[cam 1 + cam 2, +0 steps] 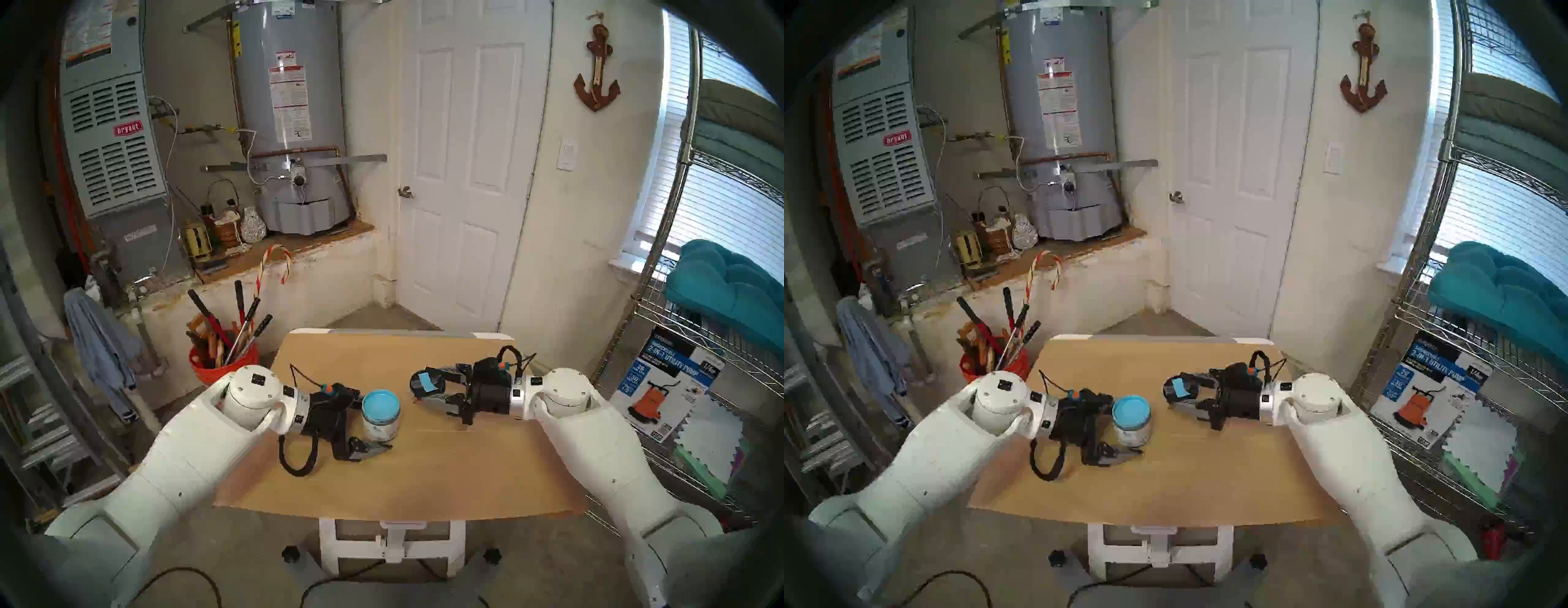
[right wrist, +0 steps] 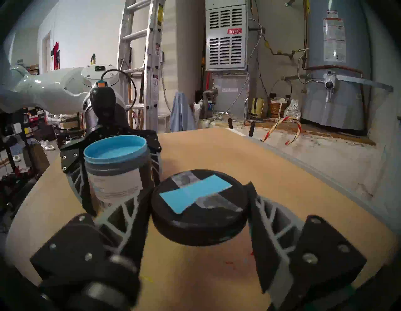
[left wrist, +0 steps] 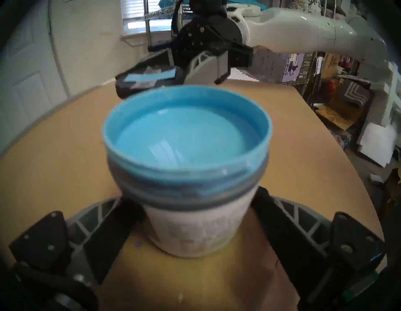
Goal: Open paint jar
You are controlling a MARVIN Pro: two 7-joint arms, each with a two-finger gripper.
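The paint jar (image 1: 381, 414) stands upright on the cardboard-covered table (image 1: 403, 479), left of centre, with no lid on it. Light-blue paint shows inside its blue-smeared rim (image 3: 188, 139). My left gripper (image 1: 379, 424) reaches in from the left, its fingers (image 3: 121, 221) standing on either side of the jar's white label, slightly apart from it. To the right, my right gripper (image 1: 422, 388) is shut on the black lid (image 2: 199, 204). The lid bears a light-blue taped rectangle and hangs just above the table beside the jar (image 2: 117, 171).
An orange bucket (image 1: 220, 365) full of tools stands on the floor off the table's far left corner. A wire shelf (image 1: 700, 382) with a pump box is close on the right. A ladder (image 2: 141, 65) stands behind my left arm.
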